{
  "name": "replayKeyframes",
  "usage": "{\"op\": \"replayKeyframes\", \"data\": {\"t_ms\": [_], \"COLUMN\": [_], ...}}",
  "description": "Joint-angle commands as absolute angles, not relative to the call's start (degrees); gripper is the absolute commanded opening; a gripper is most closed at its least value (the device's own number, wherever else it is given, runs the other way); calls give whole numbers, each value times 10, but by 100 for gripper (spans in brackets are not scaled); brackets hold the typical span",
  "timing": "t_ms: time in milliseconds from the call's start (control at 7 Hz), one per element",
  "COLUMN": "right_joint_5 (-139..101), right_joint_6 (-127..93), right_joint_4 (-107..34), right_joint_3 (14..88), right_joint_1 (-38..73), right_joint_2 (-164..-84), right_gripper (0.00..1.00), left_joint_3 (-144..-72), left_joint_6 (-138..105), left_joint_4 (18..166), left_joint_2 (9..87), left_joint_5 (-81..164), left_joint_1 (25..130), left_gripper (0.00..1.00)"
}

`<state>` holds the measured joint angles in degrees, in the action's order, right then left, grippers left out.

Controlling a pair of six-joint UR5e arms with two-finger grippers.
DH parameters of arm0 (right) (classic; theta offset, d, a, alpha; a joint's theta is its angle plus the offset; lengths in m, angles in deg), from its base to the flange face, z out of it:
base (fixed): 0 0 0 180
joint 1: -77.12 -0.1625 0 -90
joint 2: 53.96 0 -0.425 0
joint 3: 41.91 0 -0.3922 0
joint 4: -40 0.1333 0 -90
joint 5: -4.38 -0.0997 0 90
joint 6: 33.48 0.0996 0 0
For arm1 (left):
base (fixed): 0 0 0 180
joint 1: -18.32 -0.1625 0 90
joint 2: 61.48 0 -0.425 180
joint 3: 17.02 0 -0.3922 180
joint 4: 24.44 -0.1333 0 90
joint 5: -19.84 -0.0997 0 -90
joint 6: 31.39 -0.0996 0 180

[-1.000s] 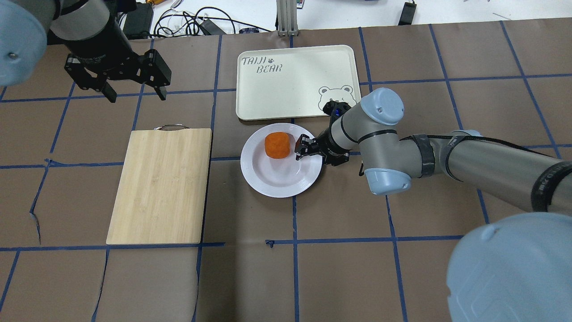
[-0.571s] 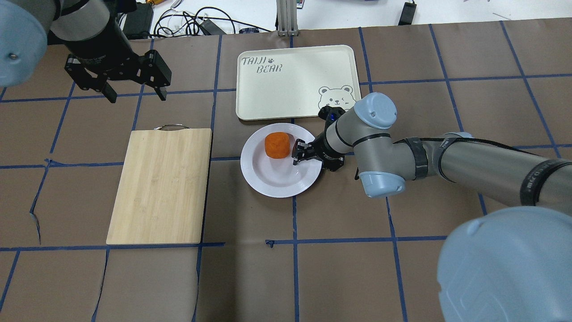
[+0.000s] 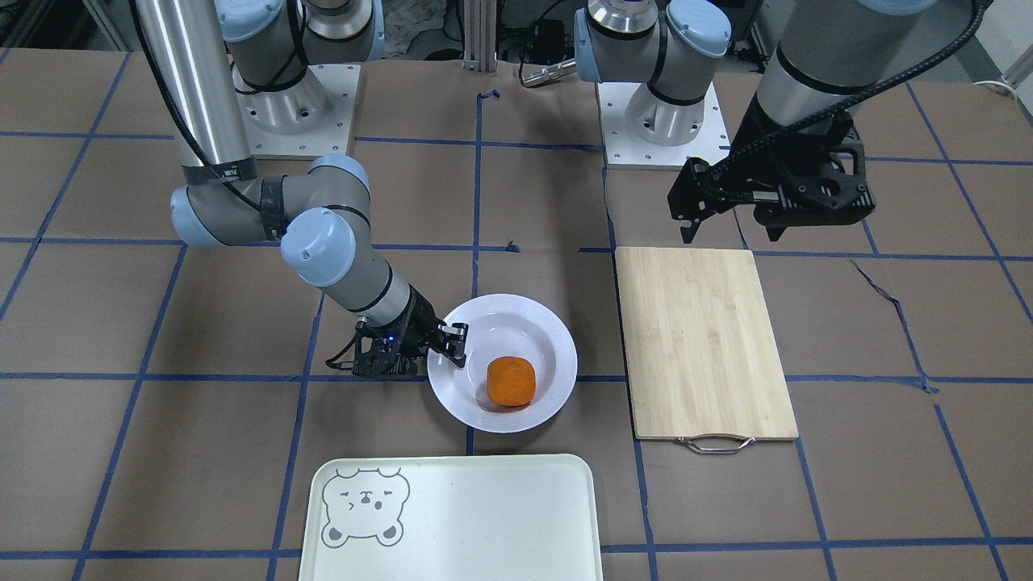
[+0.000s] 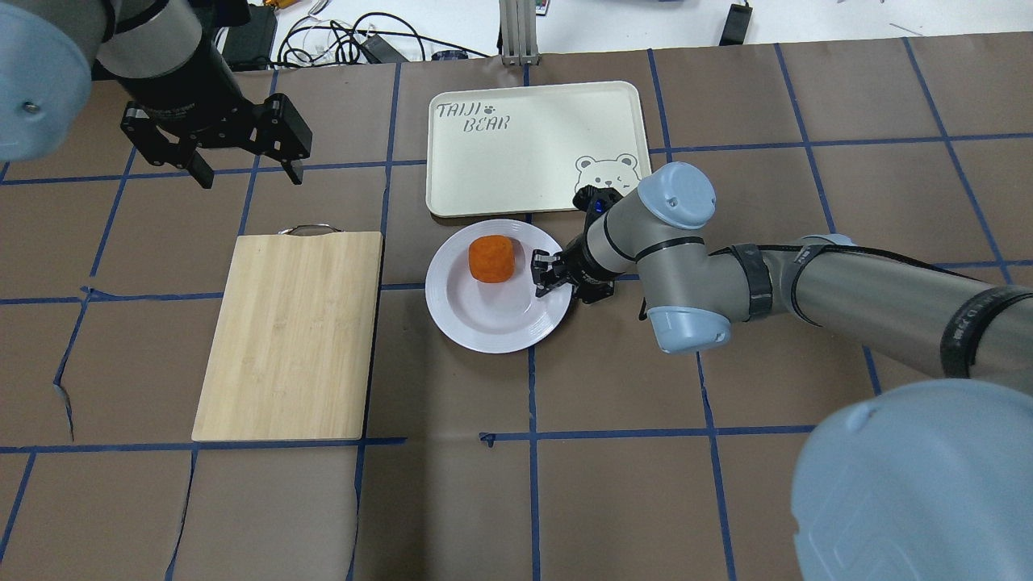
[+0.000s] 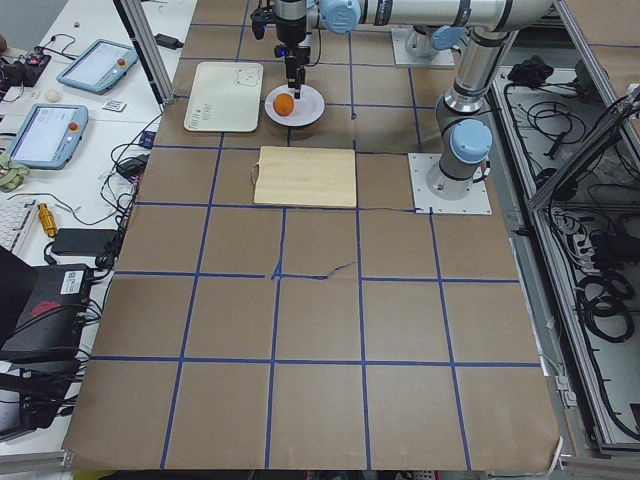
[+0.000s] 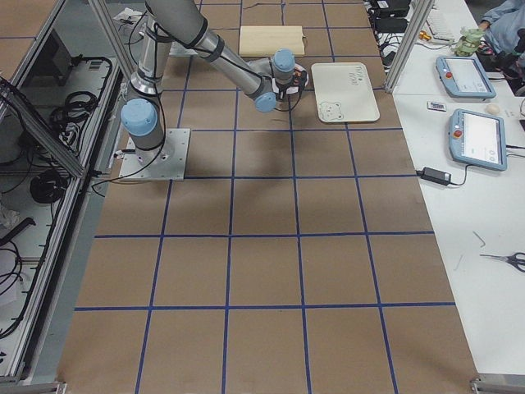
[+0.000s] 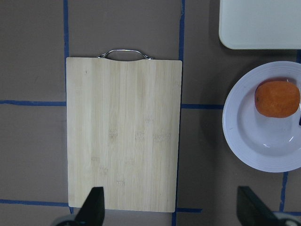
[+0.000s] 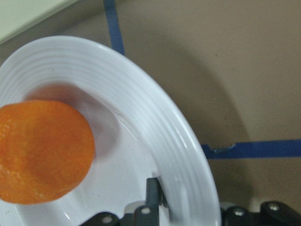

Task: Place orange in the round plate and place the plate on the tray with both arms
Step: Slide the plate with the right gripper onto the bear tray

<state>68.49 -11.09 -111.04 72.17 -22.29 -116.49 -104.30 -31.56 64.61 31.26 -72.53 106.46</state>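
The orange [image 4: 491, 259] [image 3: 510, 382] lies inside the white round plate [image 4: 484, 323] [image 3: 516, 315], off centre towards the tray. My right gripper [image 4: 542, 278] [image 3: 453, 345] reaches down onto the plate's right rim. In the right wrist view one finger [image 8: 153, 188] stands inside the plate [image 8: 155, 117] and the other outside, still closing on the rim, with the orange [image 8: 42, 150] close by. The cream tray [image 4: 533, 161] [image 3: 468, 516] lies just beyond the plate. My left gripper [image 4: 246, 173] [image 7: 171, 212] hangs open and holds nothing, above the table past the cutting board.
A wooden cutting board [image 4: 290, 335] with a metal handle lies left of the plate. Cables and boxes [image 4: 347, 36] sit past the table's far edge. Blue tape lines cross the brown table cover.
The right gripper has moved in over the plate's rim. Plate and orange have shifted a little to the left and towards the tray. The left gripper has barely moved.
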Motion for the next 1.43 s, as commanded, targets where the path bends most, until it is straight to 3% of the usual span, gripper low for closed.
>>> {"op": "replayKeyframes", "data": {"t_ms": [0,857,1000,1286], "right_joint_5": [685,603,612,620], "right_joint_6": [-110,-88,-90,-92], "right_joint_4": [-1109,-1011,-1011,-1011], "right_joint_3": [717,624,572,421], "right_joint_1": [-221,-143,-143,-143], "right_joint_2": [-1168,-1187,-1167,-1046], "right_gripper": [14,7,8,8], "left_joint_3": [-1050,-1062,-1062,-1063], "left_joint_6": [-316,-311,-311,-310], "left_joint_4": [623,609,610,610], "left_joint_2": [314,312,311,311], "left_joint_5": [-725,-725,-725,-725], "left_joint_1": [1065,1066,1066,1066], "left_gripper": [100,100,100,100]}}
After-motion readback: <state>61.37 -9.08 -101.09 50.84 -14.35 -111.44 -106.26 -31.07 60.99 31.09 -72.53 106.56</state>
